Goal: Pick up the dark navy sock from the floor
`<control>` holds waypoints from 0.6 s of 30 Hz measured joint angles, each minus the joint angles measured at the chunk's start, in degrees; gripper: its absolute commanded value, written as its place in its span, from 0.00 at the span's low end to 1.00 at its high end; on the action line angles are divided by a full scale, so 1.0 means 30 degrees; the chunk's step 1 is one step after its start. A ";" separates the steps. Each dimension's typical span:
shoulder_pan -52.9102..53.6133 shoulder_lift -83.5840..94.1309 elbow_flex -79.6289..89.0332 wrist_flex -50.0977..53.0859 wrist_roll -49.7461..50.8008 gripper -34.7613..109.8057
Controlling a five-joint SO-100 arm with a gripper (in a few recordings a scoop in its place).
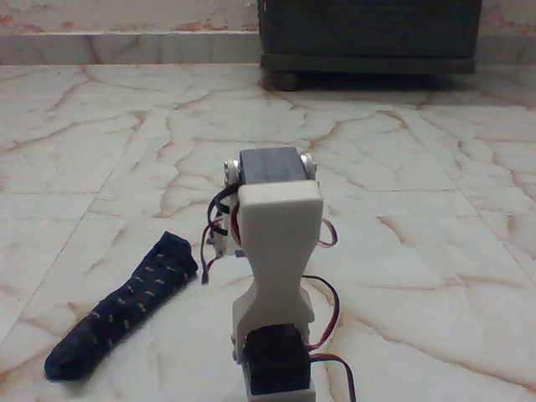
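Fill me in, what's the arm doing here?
Nothing is held yet. The white arm stands folded on the marble floor, seen from behind in the fixed view, so I can't tell the state of its end effector. The dark navy sock lies flat on the floor to the arm's left in the picture, untouched. A dark cabinet sits against the far wall.

Probably a home: veined marble floor (402, 167) tiles, a dark wooden cabinet (368, 33) on feet against the wall.
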 measured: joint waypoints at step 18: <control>-0.3193 -1.2627 -1.4736 0.9580 0.9023 0.31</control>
